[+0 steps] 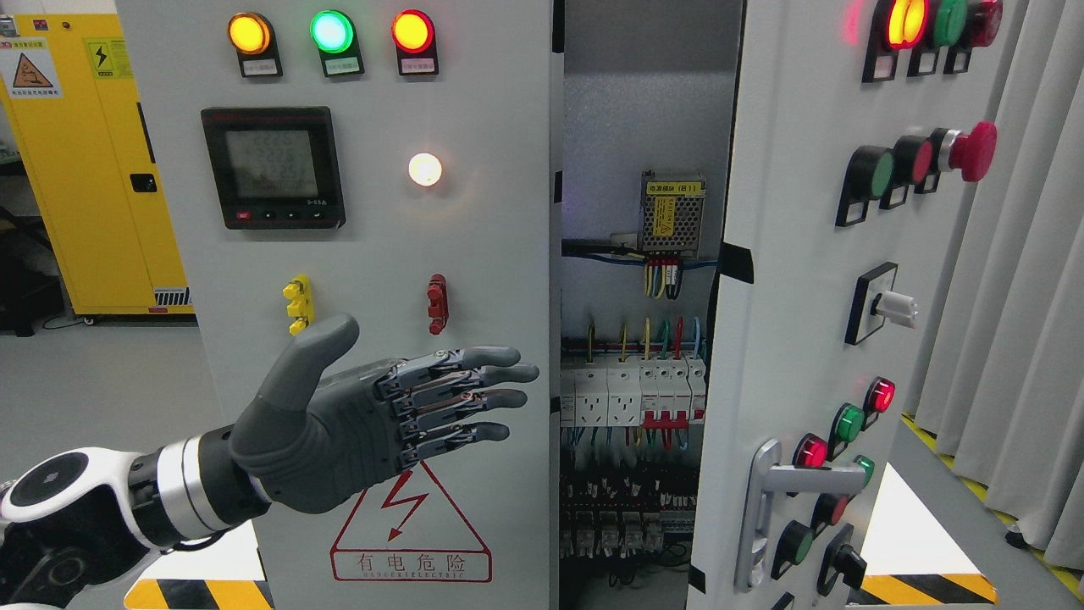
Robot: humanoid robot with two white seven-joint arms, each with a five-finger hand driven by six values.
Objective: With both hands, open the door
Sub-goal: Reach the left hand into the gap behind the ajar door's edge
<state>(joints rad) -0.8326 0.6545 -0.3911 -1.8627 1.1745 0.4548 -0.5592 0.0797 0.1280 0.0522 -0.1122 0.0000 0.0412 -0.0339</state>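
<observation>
My left hand [474, 394] is open, fingers stretched out flat and pointing right in front of the grey left door [474, 280] of the electrical cabinet, fingertips [518, 373] a short way from that door's right edge. I cannot tell whether it touches the panel. The right door [788, 322] stands swung outward, its silver lever handle [775, 487] low on its face. Between the doors the cabinet interior [644, 398] shows breakers and wiring. My right hand is out of view.
The left door carries four indicator lamps [332, 34], a meter display [273, 167] and a red danger triangle [411, 529]. Buttons and a red emergency stop [970, 151] stick out of the right door. A yellow cabinet [93, 161] stands at the left, grey curtains [1033, 280] at the right.
</observation>
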